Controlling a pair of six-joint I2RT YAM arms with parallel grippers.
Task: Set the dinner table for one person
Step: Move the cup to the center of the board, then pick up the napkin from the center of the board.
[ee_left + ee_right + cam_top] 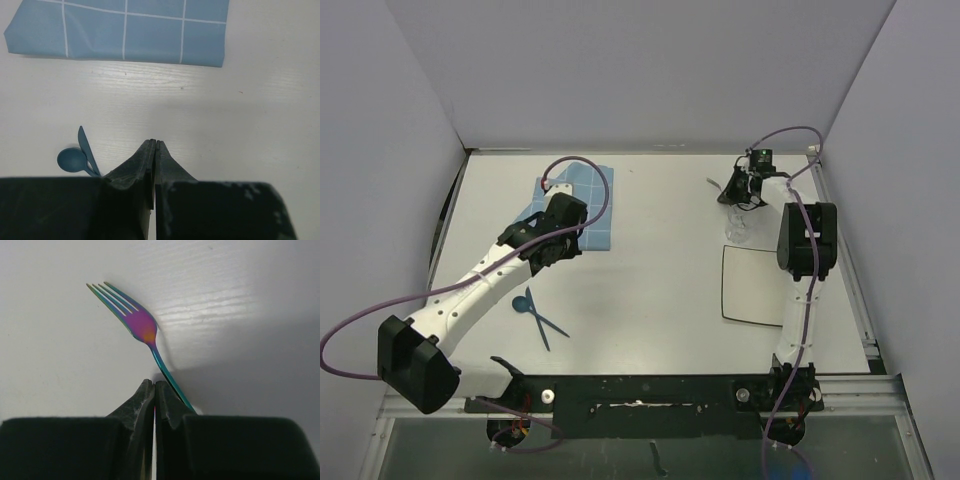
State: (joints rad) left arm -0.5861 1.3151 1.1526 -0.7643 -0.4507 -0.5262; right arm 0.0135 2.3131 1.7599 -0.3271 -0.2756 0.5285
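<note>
Right pincer point(154, 385): jaws closed on nothing. The fork point(142, 326) lies on the dinner table point(45, 370) just ahead. Its handle runs past the right fingertip and its tines point ahead-left.

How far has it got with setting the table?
Barely started, it seems. Done: nothing looks laid; the blue mat shows nothing on it, and the white square plate sits apart from it. In hand: nothing; the left gripper is shut and empty, the right gripper shut beside the fork, apparently not gripping it. Left: bringing plate, fork, blue spoon and blue knife together at one place.
</note>
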